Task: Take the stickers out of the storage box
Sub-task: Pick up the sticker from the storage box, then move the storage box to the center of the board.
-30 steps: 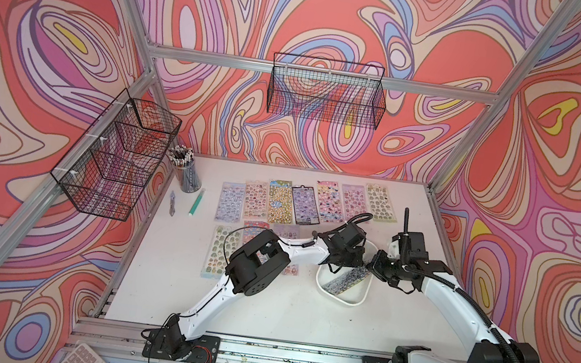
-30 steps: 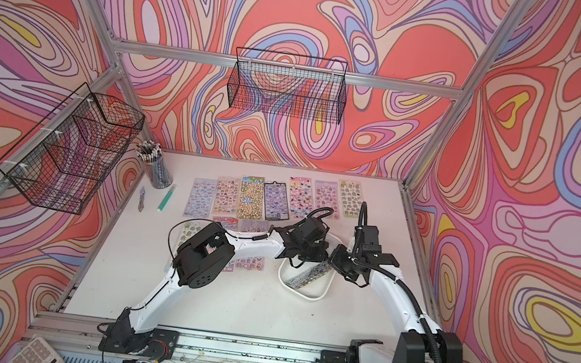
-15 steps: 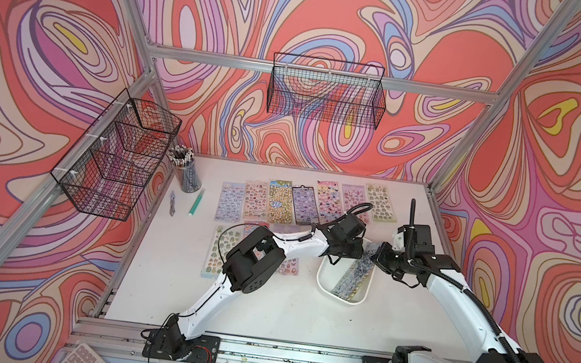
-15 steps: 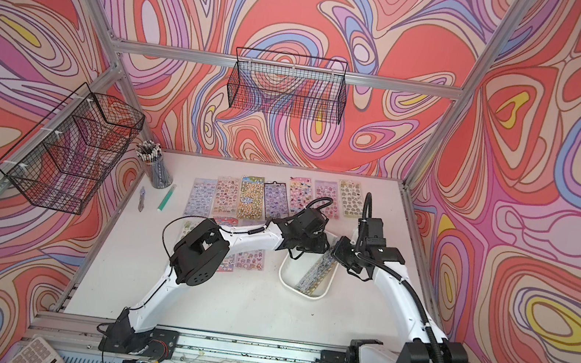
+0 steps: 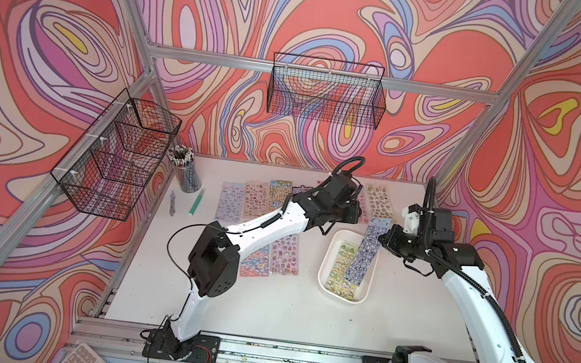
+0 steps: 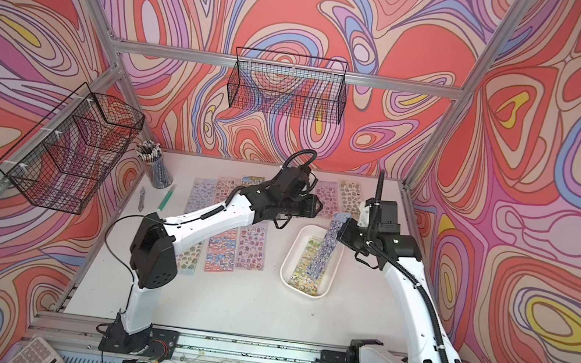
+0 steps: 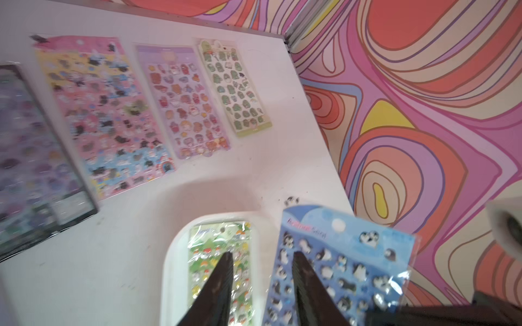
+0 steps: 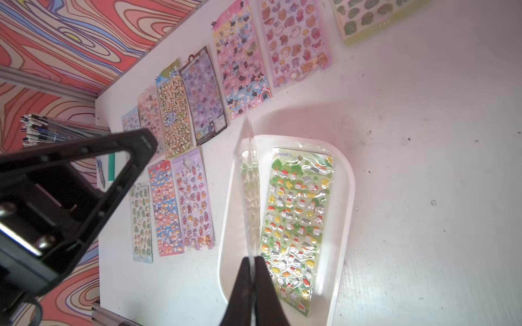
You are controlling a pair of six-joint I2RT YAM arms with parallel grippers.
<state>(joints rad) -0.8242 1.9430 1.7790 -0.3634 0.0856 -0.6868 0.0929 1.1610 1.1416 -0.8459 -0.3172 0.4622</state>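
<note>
- Right fingers pressed together, pinching one end of the blue penguin sheet.
- Blue sheet hangs tilted over the storage box. Its lower end is over the box's inside; cannot tell if it touches.
- Left fingers spread, nothing between them. They hover above the box's far end, just beside the blue sheet.
- Green sheet lies flat on the box's bottom.
- Box sits on the white desk, on the right arm's side in both top views.
- Other stickers lie flat on the desk, in a long far row and a shorter near row left of the box.
- Green pen and pencil cup at the far left, well apart from the box.
</note>
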